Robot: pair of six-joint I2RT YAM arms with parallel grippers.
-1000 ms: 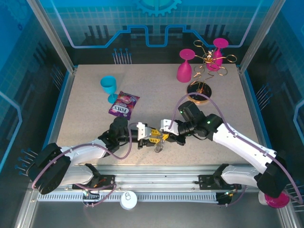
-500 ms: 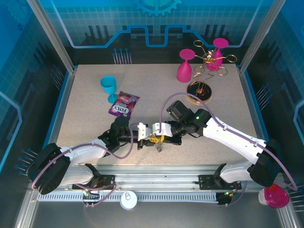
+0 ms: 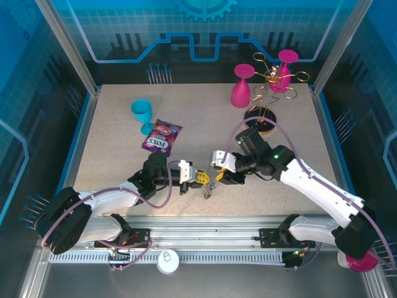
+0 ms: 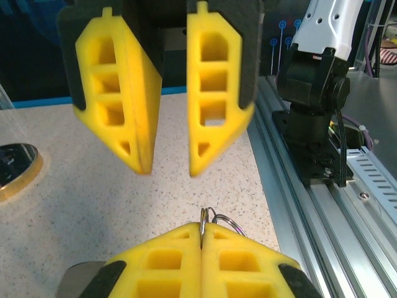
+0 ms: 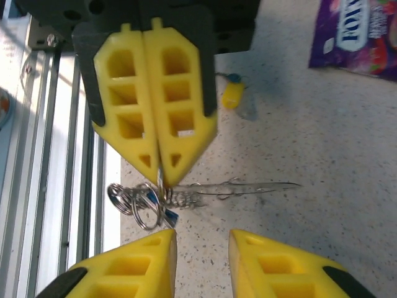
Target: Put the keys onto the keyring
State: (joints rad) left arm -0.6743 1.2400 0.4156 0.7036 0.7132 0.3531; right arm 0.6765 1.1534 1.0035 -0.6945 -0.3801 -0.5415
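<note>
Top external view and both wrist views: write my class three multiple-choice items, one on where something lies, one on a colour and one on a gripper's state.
1. The purple snack bag lies:
A. in the far right corner
B. beside the teal cup
C. off the near edge

2. The fingers of the left gripper are:
A. yellow
B. red
C. green

3. As for the keyring, the left gripper is:
A. open above it
B. shut beside it
C. shut on it

Answers:
1. B, the top view shows the bag right next to the cup's foot.
2. A, both wrist views show yellow fingers.
3. C, its fingertips meet with the ring's wire pinched between them.
</note>
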